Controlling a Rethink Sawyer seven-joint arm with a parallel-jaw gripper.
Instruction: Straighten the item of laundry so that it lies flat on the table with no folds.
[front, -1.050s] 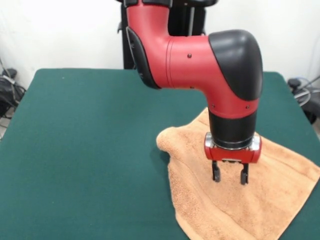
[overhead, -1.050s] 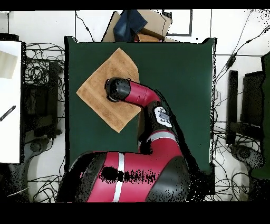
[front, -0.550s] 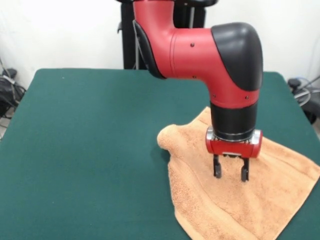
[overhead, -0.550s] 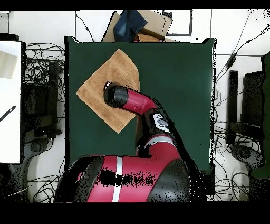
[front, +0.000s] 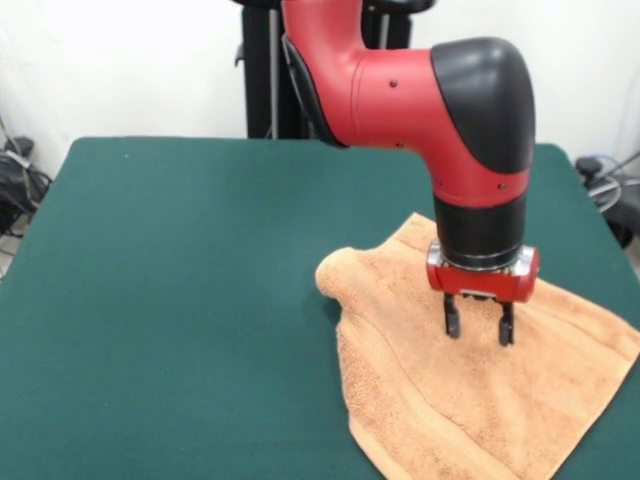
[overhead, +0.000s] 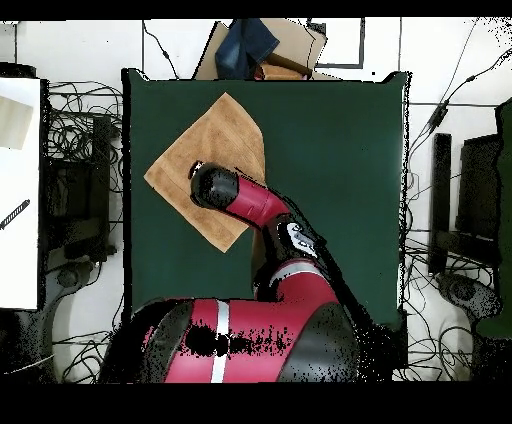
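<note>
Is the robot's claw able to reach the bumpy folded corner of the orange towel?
Probably yes. The claw hangs open just above the towel, and the bunched corner lies close beside it with nothing between them on the table.

Light is bright and even over the table (front: 180, 300), soft and diffuse with no hard-edged shadows; only a faint dark shade lies on the felt just beside the raised fold of the towel (front: 450, 400). The black elbow cap of the arm (front: 480, 100), above the towel, carries a soft sheen, and the white wall behind the table is nearly washed out. In the overhead view the table (overhead: 330, 180) reads darker against bright white floor around it.
</note>
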